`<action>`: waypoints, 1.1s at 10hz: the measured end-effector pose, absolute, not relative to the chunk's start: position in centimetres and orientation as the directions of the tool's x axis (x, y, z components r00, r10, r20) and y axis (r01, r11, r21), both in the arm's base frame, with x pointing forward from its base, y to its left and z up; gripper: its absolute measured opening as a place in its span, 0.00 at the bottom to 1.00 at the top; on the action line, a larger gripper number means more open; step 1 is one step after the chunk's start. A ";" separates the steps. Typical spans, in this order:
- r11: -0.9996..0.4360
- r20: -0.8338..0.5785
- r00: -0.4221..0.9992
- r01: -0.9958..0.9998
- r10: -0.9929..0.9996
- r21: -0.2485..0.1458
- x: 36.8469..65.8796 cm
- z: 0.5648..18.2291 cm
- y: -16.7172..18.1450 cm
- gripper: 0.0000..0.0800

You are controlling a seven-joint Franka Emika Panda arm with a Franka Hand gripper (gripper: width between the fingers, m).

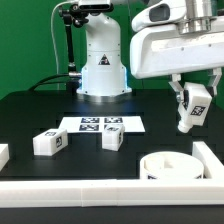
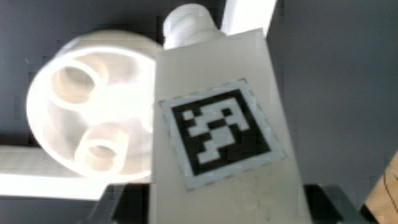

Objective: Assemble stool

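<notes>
The arm reaches in from the exterior view's right, wrist turned downward. Its hand (image 1: 192, 98) is clamped on a tagged leg (image 1: 195, 115), held tilted in the air, seemingly just above the round seat (image 1: 170, 165). A second leg (image 1: 50, 142) and a third leg (image 1: 113, 139) lie on the worktop (image 1: 30, 112) near the marker board (image 1: 100, 124).

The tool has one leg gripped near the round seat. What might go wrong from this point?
1. The leg in the tool looks slightly tilted, so it may meet a hole in the seat askew and jam.
2. In the wrist view the leg covers part of the seat, so alignment with a hole is hard to judge and it may land on the rim instead.
</notes>
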State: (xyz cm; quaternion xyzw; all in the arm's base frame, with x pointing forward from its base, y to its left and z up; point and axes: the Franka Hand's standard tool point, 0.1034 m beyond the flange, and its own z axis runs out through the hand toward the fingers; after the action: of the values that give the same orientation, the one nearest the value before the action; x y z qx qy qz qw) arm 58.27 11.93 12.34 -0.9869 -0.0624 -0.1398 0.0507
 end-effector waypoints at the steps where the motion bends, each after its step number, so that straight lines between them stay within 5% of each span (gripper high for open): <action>1: -0.987 0.357 0.929 0.138 0.101 -0.082 58.3 12.3 11.9 0.41; 4: -0.986 0.485 0.870 0.145 0.089 -0.079 58.4 12.2 11.8 0.41; 7: -0.985 0.492 0.863 0.165 0.115 -0.059 61.2 13.6 10.1 0.41; 11: -0.985 0.496 0.861 0.164 0.113 -0.060 61.0 13.3 10.2 0.41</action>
State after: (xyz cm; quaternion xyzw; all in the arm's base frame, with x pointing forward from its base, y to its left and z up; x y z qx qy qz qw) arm 61.05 10.21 13.34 -0.9632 -0.0721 -0.2540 0.0500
